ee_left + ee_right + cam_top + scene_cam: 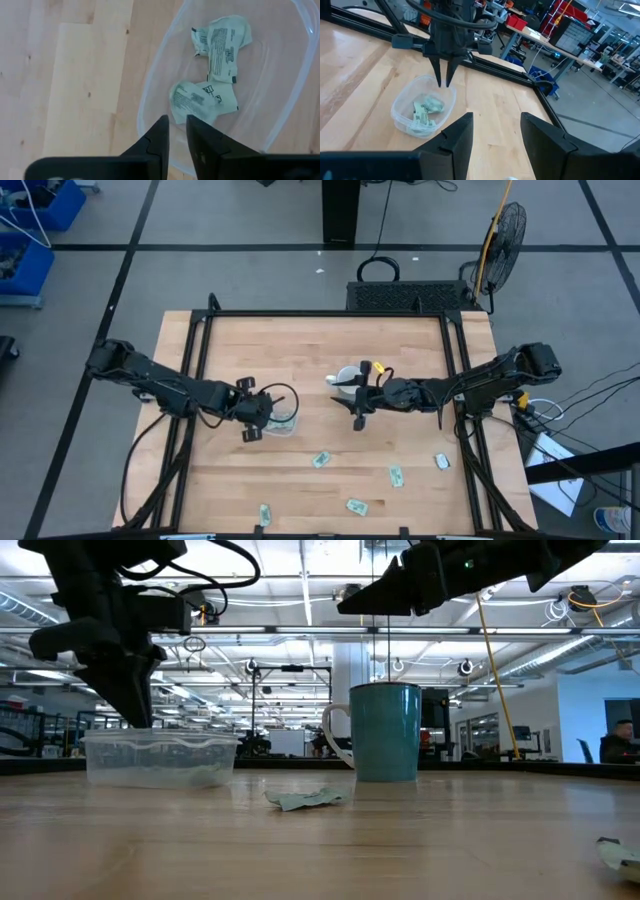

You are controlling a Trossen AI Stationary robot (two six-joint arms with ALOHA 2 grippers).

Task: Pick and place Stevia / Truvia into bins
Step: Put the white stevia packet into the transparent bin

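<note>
My left hand (177,137) hangs over the clear bin (280,100), fingers a narrow slit apart and holding nothing; a few packets (220,42) lie in the bin right under its tips. My right hand (495,130) hovers by the mug (345,378), fingers partly open and empty. Loose packets (320,459) lie on the worktop (300,350) nearby.
</note>
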